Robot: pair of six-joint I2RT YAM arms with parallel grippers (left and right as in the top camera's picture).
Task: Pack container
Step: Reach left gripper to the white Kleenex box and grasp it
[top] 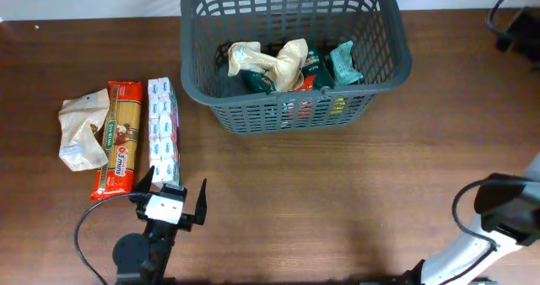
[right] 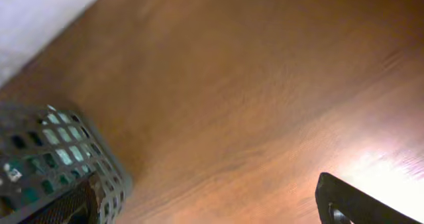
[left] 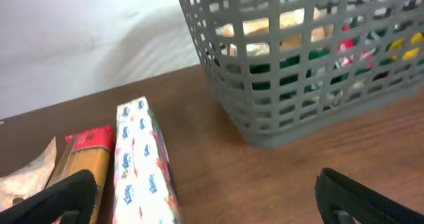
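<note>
Left hand [top: 173,192]: two matte black fingers [left: 56,197], tapered, with rounded edges. They sit on a white block [top: 163,207] bearing a small dark mark.
Left arm [top: 152,247]: black, with a round black base [top: 128,253]. A thin black left cable [top: 78,234] loops alongside.
Right arm [top: 506,205]: black boxy housing and a white tubular link [top: 460,255]. A black right cable [top: 457,202] arcs from the housing.
Right hand [right: 218,207]: fingertip [right: 371,201] black and smooth, blurred at close range.
</note>
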